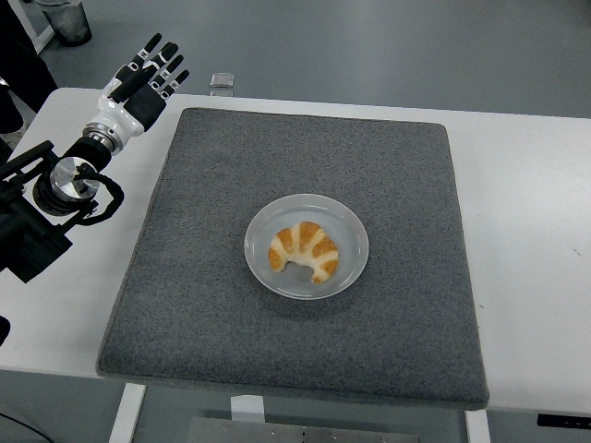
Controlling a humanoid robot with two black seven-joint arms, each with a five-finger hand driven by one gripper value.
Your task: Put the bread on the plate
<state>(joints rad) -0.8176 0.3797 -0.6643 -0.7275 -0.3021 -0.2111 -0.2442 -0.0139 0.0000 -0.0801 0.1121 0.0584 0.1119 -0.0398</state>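
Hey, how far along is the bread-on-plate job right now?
It looks done: the croissant lies on the plate, in the middle of the grey mat. Nothing is in hand; the left hand is open and empty at the table's far left. Nothing visible is left.

Left arm (pixel 42 217) cut off by the left edge; small clear object (pixel 221 81) behind the table too tiny to identify

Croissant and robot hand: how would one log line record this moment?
croissant: on plate | left hand: open, empty, over table's far-left corner | right hand: unseen
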